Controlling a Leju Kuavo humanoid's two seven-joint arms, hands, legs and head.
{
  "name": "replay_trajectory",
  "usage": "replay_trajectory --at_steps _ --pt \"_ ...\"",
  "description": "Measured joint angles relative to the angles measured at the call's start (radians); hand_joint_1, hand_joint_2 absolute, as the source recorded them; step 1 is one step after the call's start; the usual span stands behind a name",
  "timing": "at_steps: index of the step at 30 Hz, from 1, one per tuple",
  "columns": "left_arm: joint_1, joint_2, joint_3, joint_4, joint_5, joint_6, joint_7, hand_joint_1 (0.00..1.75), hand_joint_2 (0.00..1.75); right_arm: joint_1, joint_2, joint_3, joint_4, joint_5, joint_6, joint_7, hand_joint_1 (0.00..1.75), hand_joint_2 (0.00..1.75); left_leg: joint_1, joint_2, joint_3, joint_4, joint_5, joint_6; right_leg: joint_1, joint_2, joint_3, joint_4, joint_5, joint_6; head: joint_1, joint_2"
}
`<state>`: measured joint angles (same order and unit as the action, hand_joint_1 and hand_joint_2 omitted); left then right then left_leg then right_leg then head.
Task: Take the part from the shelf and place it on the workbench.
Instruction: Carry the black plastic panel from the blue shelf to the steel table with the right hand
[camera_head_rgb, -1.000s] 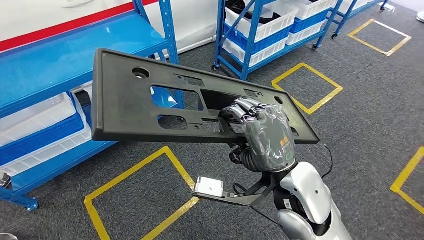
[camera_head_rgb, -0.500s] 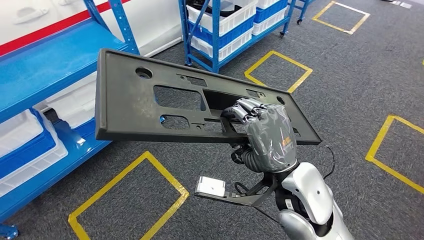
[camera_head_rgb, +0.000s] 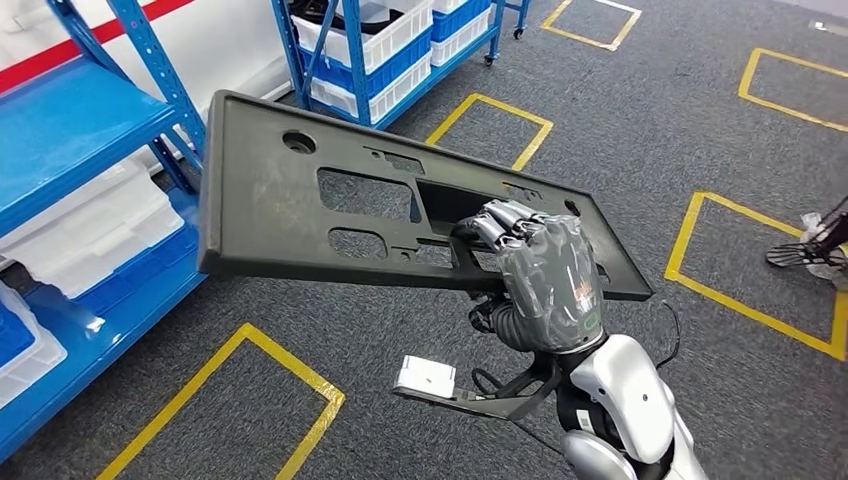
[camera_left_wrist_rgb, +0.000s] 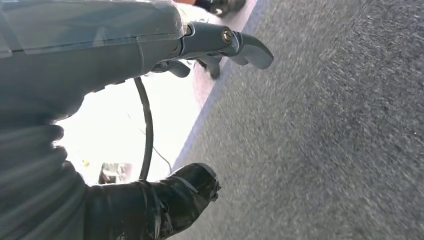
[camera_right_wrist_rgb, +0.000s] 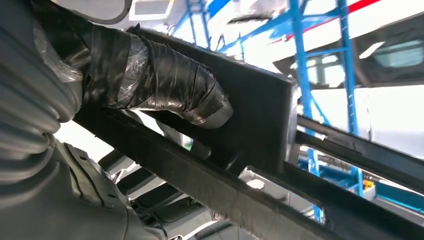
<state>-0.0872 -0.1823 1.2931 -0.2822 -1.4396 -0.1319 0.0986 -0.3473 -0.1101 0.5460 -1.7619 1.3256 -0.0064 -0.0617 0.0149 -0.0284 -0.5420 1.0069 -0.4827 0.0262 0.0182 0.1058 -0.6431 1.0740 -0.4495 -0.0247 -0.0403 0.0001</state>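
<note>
Since the earlier frame my whole view has swung right: both blue shelf racks (camera_head_rgb: 95, 150) have slid left while my one black panel part (camera_head_rgb: 300, 205) keeps its place ahead of me. My right robot hand (camera_head_rgb: 540, 275) holds it, fingers (camera_head_rgb: 500, 222) hooked through a central cutout, thumb pressed underneath, above the grey carpet with several yellow floor squares (camera_head_rgb: 740, 250). My left robot hand (camera_left_wrist_rgb: 150, 115) hangs holding nothing, fingers apart.
</note>
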Motion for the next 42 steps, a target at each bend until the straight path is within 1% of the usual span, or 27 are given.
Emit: replay_trajectory --at_steps 2,3,5,6,8,10,11,13,15,16,18,19,20,21,22,24,26,28,29,31,33,35,36,37,39,40,42 --pt "0.003 0.0 -0.004 0.0 -0.009 0.0 -0.004 0.0 1.75 0.006 -0.007 -0.007 -0.015 0.009 0.002 0.006 1.75 1.75 0.002 0.026 0.004 -0.008 0.003 0.005 -0.003 -0.064 -0.044 0.095 -0.057 0.013 0.005 0.0" --pt "0.005 0.001 -0.005 0.0 -0.013 0.001 -0.005 0.0 1.75 0.01 -0.009 -0.01 -0.021 0.013 0.003 0.008 1.75 1.75 0.001 0.04 0.004 -0.007 0.002 0.006 -0.009 -0.084 -0.076 0.16 -0.088 0.021 0.006 0.0" --pt "0.006 0.002 -0.01 0.0 -0.019 0.002 -0.007 0.0 1.75 0.021 -0.014 -0.015 -0.031 0.021 0.006 0.012 1.75 1.75 0.001 0.066 0.004 -0.006 -0.002 0.003 -0.023 -0.099 -0.115 0.24 -0.11 0.033 0.006 0.0" --pt "0.006 0.003 -0.014 0.0 -0.022 0.003 -0.008 0.0 1.75 0.025 -0.017 -0.017 -0.036 0.025 0.007 0.014 1.75 1.75 0.002 0.079 0.006 -0.005 -0.004 0.001 -0.029 -0.104 -0.107 0.226 -0.093 0.037 0.006 0.0" --pt "0.005 0.004 -0.021 0.0 -0.027 0.004 -0.009 0.0 1.75 0.03 -0.02 -0.025 -0.047 0.031 0.008 0.017 1.75 1.75 0.002 0.102 0.012 -0.002 -0.012 -0.007 -0.036 -0.132 -0.039 0.1 -0.034 0.041 0.006 0.0" --pt "0.004 0.005 -0.023 0.0 -0.029 0.004 -0.01 0.0 1.75 0.032 -0.022 -0.032 -0.059 0.034 0.008 0.018 1.75 1.75 0.0 0.121 0.018 0.0 -0.02 -0.018 -0.028 -0.164 0.018 -0.007 -0.003 0.031 0.006 0.0" --pt "0.004 0.005 -0.023 0.0 -0.029 0.005 -0.01 0.0 1.75 0.033 -0.022 -0.035 -0.063 0.035 0.008 0.019 1.75 1.75 -0.002 0.129 0.021 -0.001 -0.022 -0.024 -0.023 -0.17 0.026 -0.024 -0.004 0.024 0.006 0.0" --pt "0.0 0.006 -0.024 0.0 -0.029 0.005 -0.01 0.0 1.75 0.036 -0.025 -0.039 -0.07 0.036 0.008 0.019 1.75 1.75 -0.002 0.146 0.029 -0.004 -0.025 -0.035 -0.016 -0.151 0.025 -0.026 -0.004 0.01 0.005 0.0" --pt "-0.003 0.006 -0.026 0.0 -0.029 0.005 -0.01 0.0 1.75 0.039 -0.027 -0.042 -0.077 0.037 0.007 0.02 1.75 1.75 0.003 0.127 0.029 0.013 -0.046 -0.044 -0.019 -0.13 0.032 -0.037 0.001 -0.006 0.005 0.0" --pt "-0.003 0.006 -0.026 0.0 -0.029 0.005 -0.01 0.0 1.75 0.039 -0.028 -0.044 -0.081 0.037 0.007 0.02 1.75 1.75 0.005 0.102 0.015 0.05 -0.071 -0.046 -0.021 -0.12 0.035 -0.044 0.004 -0.013 0.005 0.0" --pt "0.001 0.007 -0.027 0.0 -0.029 0.005 -0.01 0.0 1.75 0.041 -0.028 -0.045 -0.083 0.037 0.008 0.02 1.75 1.75 0.007 0.049 -0.046 0.177 -0.136 -0.047 -0.022 -0.099 0.037 -0.047 0.006 -0.022 0.004 0.0" --pt "0.003 0.007 -0.027 0.0 -0.03 0.005 -0.01 0.0 1.75 0.043 -0.028 -0.045 -0.083 0.038 0.008 0.02 1.75 1.75 0.006 0.039 -0.08 0.242 -0.158 -0.047 -0.019 -0.086 0.036 -0.046 0.006 -0.024 0.004 0.0" --pt "0.004 0.008 -0.027 0.0 -0.031 0.005 -0.01 0.0 1.75 0.046 -0.028 -0.045 -0.083 0.04 0.009 0.02 1.75 1.75 0.005 0.035 -0.103 0.278 -0.16 -0.046 -0.017 -0.073 0.036 -0.045 0.005 -0.025 0.004 0.0" --pt "0.005 0.009 -0.028 0.0 -0.033 0.005 -0.011 0.0 1.75 0.048 -0.028 -0.045 -0.084 0.043 0.009 0.022 1.75 1.75 0.005 0.034 -0.109 0.278 -0.142 -0.044 -0.015 -0.058 0.036 -0.043 0.005 -0.025 0.004 0.0" --pt "0.006 0.009 -0.028 0.0 -0.037 0.005 -0.012 0.0 1.75 0.05 -0.028 -0.045 -0.085 0.048 0.01 0.023 1.75 1.75 0.005 0.03 -0.097 0.239 -0.107 -0.041 -0.013 -0.043 0.037 -0.04 0.004 -0.025 0.004 0.0" --pt "0.008 0.011 -0.032 0.0 -0.047 0.005 -0.02 0.0 1.75 0.054 -0.028 -0.047 -0.091 0.06 0.011 0.027 1.75 1.75 0.006 -0.007 -0.048 0.108 -0.034 -0.034 -0.011 -0.017 0.035 -0.032 0.001 -0.021 0.004 0.0" --pt "0.009 0.015 -0.041 0.0 -0.053 0.005 -0.032 0.0 1.75 0.062 -0.029 -0.052 -0.102 0.072 0.013 0.03 1.75 1.75 0.005 -0.043 -0.015 0.03 -0.012 -0.03 -0.013 0.005 0.026 -0.025 0.0 -0.012 0.005 0.0" --pt "0.007 0.017 -0.049 0.0 -0.055 0.007 -0.042 0.0 1.75 0.078 -0.031 -0.059 -0.117 0.081 0.014 0.035 1.75 1.75 0.002 -0.037 -0.008 0.017 -0.014 -0.026 -0.017 0.026 0.019 -0.025 0.005 0.001 0.004 0.0" --pt "0.007 0.018 -0.053 0.0 -0.056 0.01 -0.045 0.0 1.75 0.088 -0.033 -0.063 -0.127 0.088 0.014 0.038 1.75 1.75 0.003 -0.025 -0.005 0.012 -0.011 -0.021 -0.017 0.02 0.018 -0.024 0.005 0.006 0.005 0.0" --pt "0.007 0.018 -0.064 0.0 -0.059 0.017 -0.041 0.0 1.75 0.103 -0.036 -0.069 -0.149 0.106 0.013 0.042 1.75 1.75 0.006 0.002 0.001 -0.001 -0.004 -0.009 -0.013 -0.028 -0.001 0.016 -0.022 0.014 0.007 0.0" --pt "0.01 0.019 -0.074 0.0 -0.06 0.023 -0.032 0.0 1.75 0.112 -0.035 -0.067 -0.167 0.135 0.016 0.046 1.75 1.75 0.004 0.029 0.004 -0.005 -0.003 -0.001 -0.016 -0.083 -0.054 0.125 -0.08 0.021 0.009 0.0" --pt "0.011 0.022 -0.083 0.0 -0.062 0.025 -0.025 0.0 1.75 0.127 -0.034 -0.061 -0.178 0.173 0.017 0.058 1.75 1.75 0.002 0.056 0.004 -0.004 -0.006 0.0 -0.025 -0.097 -0.105 0.225 -0.112 0.028 0.009 0.0" --pt "0.011 0.022 -0.089 0.0 -0.063 0.023 -0.023 0.0 1.75 0.138 -0.034 -0.057 -0.183 0.193 0.015 0.07 1.75 1.75 0.002 0.068 0.005 -0.003 -0.008 -0.001 -0.03 -0.1 -0.108 0.229 -0.103 0.031 0.009 0.0" --pt "0.011 0.023 -0.096 0.0 -0.064 0.02 -0.022 0.0 1.75 0.147 -0.037 -0.052 -0.188 0.211 0.011 0.087 1.75 1.75 0.002 0.08 0.007 -0.003 -0.01 -0.003 -0.033 -0.105 -0.09 0.195 -0.077 0.032 0.009 0.0" --pt "0.011 0.023 -0.109 0.0 -0.065 0.011 -0.024 0.0 1.75 0.153 -0.06 -0.035 -0.2 0.233 -0.002 0.152 1.75 1.75 0.001 0.1 0.013 -0.002 -0.017 -0.008 -0.032 -0.139 -0.019 0.063 -0.02 0.03 0.009 0.0" --pt "0.011 0.023 -0.115 0.001 -0.065 0.006 -0.025 0.0 1.75 0.148 -0.083 -0.02 -0.206 0.237 -0.007 0.199 1.75 1.75 0.0 0.108 0.016 -0.001 -0.021 -0.013 -0.028 -0.156 0.009 0.009 -0.006 0.027 0.009 0.0" --pt "0.009 0.023 -0.126 0.001 -0.065 -0.006 -0.02 0.0 1.75 0.128 -0.145 0.02 -0.217 0.241 -0.009 0.302 1.75 1.75 -0.003 0.125 0.022 -0.001 -0.026 -0.022 -0.017 -0.17 0.027 -0.028 -0.006 0.018 0.009 0.0"
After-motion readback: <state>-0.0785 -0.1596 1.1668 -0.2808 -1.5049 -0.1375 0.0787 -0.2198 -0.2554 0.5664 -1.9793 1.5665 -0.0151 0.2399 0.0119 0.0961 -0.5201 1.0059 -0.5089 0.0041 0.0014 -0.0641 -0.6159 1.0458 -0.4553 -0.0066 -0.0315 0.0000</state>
